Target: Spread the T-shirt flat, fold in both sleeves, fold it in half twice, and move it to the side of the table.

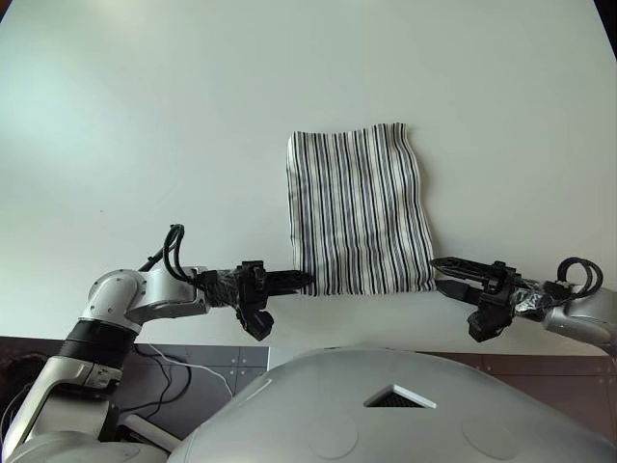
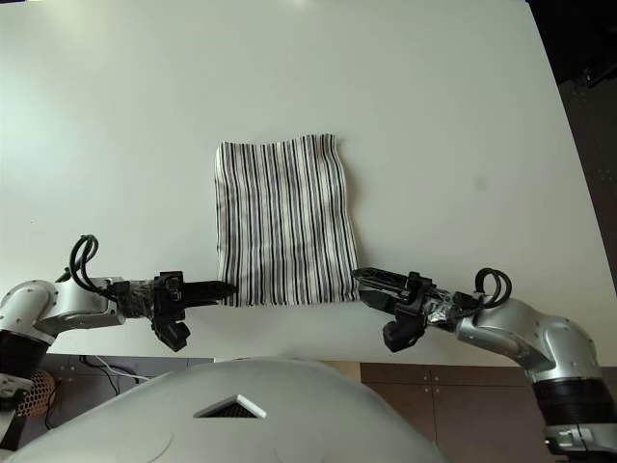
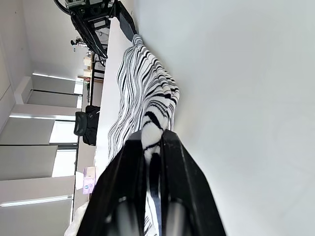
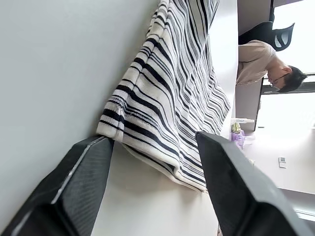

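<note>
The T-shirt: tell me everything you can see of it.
The T-shirt is soft fabric with thin black-and-white stripes, folded into a rough rectangle, no sleeves showing. It lies flat on the white table close to the robot's edge. The left gripper pinches its near left corner; the right gripper stands open around its near right corner.

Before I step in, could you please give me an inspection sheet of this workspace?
Surface: white table, lit evenly.
Job's things: striped T-shirt, folded into a rectangle, lying flat near the table's front edge.
Clutter: nothing seen.
Grippers: left gripper shut on the shirt's near left corner; right gripper open at the near right corner.
Cables: black left wrist cable and right wrist cable, both looped clear of the shirt; loose wires under the table's front left.
Surroundings: dark floor beyond the table's right edge.
</note>
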Available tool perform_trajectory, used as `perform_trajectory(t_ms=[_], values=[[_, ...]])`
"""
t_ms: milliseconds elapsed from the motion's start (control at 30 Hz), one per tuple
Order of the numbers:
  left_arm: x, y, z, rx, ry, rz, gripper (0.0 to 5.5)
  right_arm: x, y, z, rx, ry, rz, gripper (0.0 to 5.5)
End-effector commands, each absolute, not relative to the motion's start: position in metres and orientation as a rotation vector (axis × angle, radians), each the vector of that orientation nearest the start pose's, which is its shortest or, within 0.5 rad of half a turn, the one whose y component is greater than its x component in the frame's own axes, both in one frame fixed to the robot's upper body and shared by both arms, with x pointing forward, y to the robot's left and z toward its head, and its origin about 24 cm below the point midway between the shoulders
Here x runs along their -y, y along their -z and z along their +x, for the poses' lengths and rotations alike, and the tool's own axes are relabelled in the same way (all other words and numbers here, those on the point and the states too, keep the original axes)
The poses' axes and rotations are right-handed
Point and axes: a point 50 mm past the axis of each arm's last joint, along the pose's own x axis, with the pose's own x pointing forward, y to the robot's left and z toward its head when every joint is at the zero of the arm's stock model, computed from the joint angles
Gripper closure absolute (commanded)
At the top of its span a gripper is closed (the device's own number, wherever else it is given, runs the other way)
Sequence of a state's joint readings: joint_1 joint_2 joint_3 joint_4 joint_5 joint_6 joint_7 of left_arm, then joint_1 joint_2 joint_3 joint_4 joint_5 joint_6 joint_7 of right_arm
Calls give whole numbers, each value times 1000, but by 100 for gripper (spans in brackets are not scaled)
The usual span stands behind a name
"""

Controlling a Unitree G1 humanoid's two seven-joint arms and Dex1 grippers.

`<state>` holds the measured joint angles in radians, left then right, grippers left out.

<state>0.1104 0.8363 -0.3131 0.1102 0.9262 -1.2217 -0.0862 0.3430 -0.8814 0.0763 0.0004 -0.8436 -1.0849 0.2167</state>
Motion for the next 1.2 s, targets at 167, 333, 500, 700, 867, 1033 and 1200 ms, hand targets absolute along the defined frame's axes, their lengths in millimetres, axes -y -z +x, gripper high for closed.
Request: perform_trajectory(t_ms=[167, 333, 500, 700, 867, 1033, 1200], values=[[-195, -5, 134, 486, 1577, 1314, 534, 227, 13, 108, 211, -1465, -1474, 248], [-195, -9, 137, 494, 1574, 1317, 536, 261, 22, 116, 198, -1431, -1632, 248], [-195, -11, 141, 508, 1587, 1322, 536, 256, 31, 123, 298, -1449, -1679, 248], [-195, -13, 145, 521, 1600, 1325, 536, 230, 36, 115, 459, -1515, -1577, 248], [-195, -15, 145, 524, 1603, 1322, 536, 221, 34, 107, 504, -1521, -1515, 248], [-195, -15, 144, 520, 1600, 1319, 536, 220, 32, 87, 522, -1553, -1447, 248], [-195, -15, 145, 518, 1596, 1317, 536, 218, 30, 83, 534, -1532, -1421, 248]])
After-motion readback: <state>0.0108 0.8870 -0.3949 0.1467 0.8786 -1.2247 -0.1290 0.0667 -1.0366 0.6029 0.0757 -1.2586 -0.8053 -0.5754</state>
